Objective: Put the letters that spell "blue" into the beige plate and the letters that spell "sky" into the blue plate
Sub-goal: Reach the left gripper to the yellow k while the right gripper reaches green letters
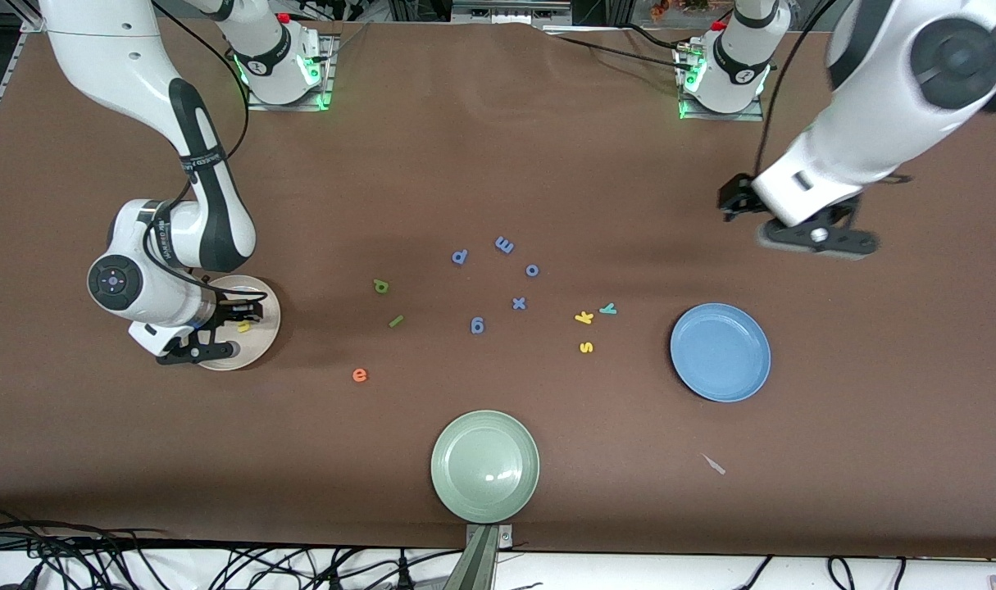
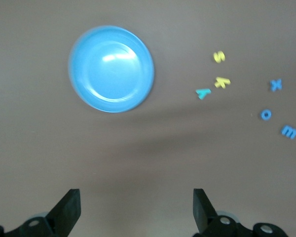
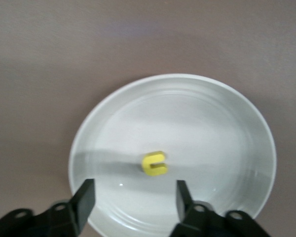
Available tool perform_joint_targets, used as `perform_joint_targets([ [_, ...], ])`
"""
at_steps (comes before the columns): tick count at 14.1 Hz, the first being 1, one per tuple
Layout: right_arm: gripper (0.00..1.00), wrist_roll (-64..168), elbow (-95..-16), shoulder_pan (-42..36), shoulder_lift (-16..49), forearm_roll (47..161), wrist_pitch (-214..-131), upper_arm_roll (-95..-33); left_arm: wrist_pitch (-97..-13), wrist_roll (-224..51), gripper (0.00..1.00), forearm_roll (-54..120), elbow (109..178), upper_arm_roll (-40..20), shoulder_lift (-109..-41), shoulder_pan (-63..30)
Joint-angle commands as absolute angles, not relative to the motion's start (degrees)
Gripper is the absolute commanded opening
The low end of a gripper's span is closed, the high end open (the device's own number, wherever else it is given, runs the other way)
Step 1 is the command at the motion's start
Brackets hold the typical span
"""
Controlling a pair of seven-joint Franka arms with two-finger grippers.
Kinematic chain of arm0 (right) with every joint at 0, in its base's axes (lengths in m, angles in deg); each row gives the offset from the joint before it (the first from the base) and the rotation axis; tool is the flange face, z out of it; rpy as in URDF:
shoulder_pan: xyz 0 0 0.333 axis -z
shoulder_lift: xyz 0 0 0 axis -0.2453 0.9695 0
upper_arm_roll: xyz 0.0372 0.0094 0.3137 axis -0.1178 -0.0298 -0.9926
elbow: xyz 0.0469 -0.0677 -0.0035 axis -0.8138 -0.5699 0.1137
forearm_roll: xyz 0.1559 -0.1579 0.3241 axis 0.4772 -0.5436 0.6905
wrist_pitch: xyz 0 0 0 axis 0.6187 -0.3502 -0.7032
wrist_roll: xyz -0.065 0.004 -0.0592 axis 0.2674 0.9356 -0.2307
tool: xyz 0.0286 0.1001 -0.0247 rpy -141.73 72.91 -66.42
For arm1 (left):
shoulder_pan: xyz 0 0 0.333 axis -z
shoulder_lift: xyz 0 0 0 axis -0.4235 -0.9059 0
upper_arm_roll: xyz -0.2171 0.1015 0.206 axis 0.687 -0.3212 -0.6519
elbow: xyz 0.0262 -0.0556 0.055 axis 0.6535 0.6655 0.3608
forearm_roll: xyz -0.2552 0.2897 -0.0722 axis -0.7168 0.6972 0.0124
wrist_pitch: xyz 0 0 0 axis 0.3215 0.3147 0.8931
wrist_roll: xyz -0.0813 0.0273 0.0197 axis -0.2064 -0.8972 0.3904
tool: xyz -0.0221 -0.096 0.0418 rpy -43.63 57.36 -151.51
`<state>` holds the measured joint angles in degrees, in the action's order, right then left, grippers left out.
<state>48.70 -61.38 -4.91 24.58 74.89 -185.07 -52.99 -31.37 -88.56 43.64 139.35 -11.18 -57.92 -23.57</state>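
From the front view, the right arm covers much of the beige plate (image 1: 261, 297), a round shallow dish at the right arm's end of the brown table (image 1: 498, 164). The right gripper (image 1: 239, 321) sits low over this plate, and the yellow u (image 1: 243, 326) shows between its dark fingers, lying in the plate. Taking the pale green plate (image 1: 485, 465) at the near edge as landmark: the orange e (image 1: 360, 375) lies farther from the camera than it, toward the right arm's end; the green l (image 1: 396, 321), a plain straight stick, and the green b (image 1: 381, 286) lie farther still. The yellow s (image 1: 586, 347), yellow k (image 1: 584, 318) and teal y (image 1: 607, 309) cluster farther than the green plate toward the left arm's end, near the blue plate (image 1: 720, 352). Blue-purple letters (image 1: 504, 244) are scattered between the two groups. The left gripper (image 1: 817, 238) hangs blurred over bare table, its fingers hard to make out here.

In the left wrist view, the two black fingertips (image 2: 69, 210) stand wide apart with nothing between them. The glossy blue plate sits empty, with s, k and y just beside it on the cloth.

In the right wrist view, the jaws are spread and hold nothing; the small foam u rests loose on the plate's smooth, ringed floor, apart from both fingertips (image 3: 86, 197). The plate's rim is cut off near the gripper.
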Motion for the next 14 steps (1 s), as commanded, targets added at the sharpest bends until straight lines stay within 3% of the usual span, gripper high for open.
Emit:
perform_joint_targets([
  [1, 1.00, 53.3, -60.0, -6.4, 24.3, 75.9, -182.5, -54.6, -31.8, -88.5, 1.00, 45.6, 134.5, -10.5, -68.0, -21.4],
  [5, 1.00, 65.1, -60.0, -6.5, 24.0, 75.9, -182.6, -61.1, -38.3, -88.6, 1.00, 45.5, 129.8, -10.5, -77.1, -18.0],
  [9, 1.00, 76.9, -60.6, -6.6, 23.4, 75.9, -183.3, -66.4, -47.6, -95.2, 1.00, 45.6, 130.0, -10.7, -82.3, -14.6],
  [12, 1.00, 81.7, -63.7, -7.4, 21.1, 75.9, -185.1, -67.5, -55.4, -99.2, 1.00, 45.6, 130.0, -10.7, -85.4, -13.2],
  [14, 1.00, 84.6, -68.2, -8.1, 19.4, 75.8, -190.2, -68.2, -55.7, -107.8, 1.00, 48.6, 130.0, -12.3, -87.4, -10.7],
])
